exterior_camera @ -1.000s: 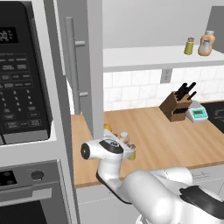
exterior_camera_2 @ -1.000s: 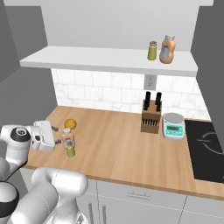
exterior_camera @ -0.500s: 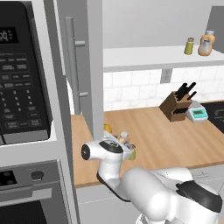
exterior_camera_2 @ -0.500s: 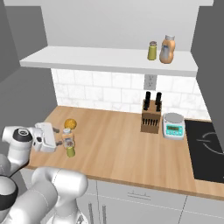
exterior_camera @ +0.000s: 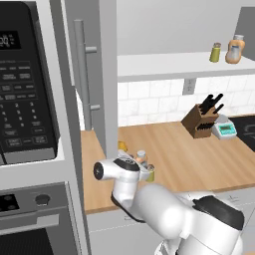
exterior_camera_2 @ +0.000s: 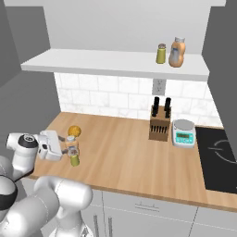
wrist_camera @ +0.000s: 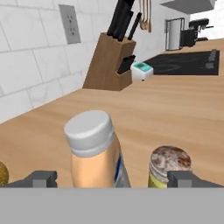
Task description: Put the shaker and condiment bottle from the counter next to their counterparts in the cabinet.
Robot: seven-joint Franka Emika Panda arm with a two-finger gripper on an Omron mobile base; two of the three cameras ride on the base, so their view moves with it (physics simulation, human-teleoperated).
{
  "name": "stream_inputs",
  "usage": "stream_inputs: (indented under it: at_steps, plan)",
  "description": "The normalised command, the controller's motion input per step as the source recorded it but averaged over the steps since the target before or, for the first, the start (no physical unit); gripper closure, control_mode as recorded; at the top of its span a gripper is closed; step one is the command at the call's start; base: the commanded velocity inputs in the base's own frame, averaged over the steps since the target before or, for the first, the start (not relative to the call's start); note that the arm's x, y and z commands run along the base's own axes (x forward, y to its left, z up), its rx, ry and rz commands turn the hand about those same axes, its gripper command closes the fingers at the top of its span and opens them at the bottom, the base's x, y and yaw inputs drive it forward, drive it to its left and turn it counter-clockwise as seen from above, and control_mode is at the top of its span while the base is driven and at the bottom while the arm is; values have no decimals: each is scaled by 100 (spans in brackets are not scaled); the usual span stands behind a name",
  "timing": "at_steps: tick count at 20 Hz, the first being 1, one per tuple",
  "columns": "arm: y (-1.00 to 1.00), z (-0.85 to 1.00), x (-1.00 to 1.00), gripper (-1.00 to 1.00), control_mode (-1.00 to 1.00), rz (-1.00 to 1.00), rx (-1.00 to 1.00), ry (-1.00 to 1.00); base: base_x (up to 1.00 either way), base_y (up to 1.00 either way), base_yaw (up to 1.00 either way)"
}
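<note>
Two items are lined up in front of the gripper (wrist_camera: 112,179) right now: the condiment bottle (wrist_camera: 95,151) and the shaker (wrist_camera: 168,167), standing upright just beside each other on the counter (exterior_camera_2: 125,148) near its left end. In the hand view the bottle is seen left of centre between the spread fingertips (wrist_camera: 41,178), with the shaker off at about three o'clock from it, close to the other tip. The jaws are held wide apart and nothing is pinched; neither item is touched yet.

The step in hand is judged to be the approach for the first pick, and the bottle looks the likelier target. A small advance is called for, then a squeeze on the bottle's body below the cap, with care that the shaker is not knocked over.

An orange (exterior_camera_2: 74,131) is seen just behind the pair, at roughly eleven o'clock in the right base view. Up at one o'clock, the counterparts (exterior_camera_2: 170,52) are waiting side by side on the white shelf of the cabinet (exterior_camera: 99,74), its door swung open. The knife block (exterior_camera_2: 159,123) and a small scale (exterior_camera_2: 183,132) are set well apart toward the stove.
</note>
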Motion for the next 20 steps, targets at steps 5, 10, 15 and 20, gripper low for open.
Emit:
stream_inputs:
  at_steps: [5, 10, 15, 20]
  plan:
    - [0, -14, 10, -100, -100, 0, 0, 3, 0, 0, 0]
    - [0, -14, 15, -100, -100, 0, 0, 3, 0, 0, 0]
    - [0, -11, 17, -100, -100, 0, 0, 3, 0, 0, 0]
    - [7, -21, 5, 100, -100, 0, 0, 5, 0, 0, 0]
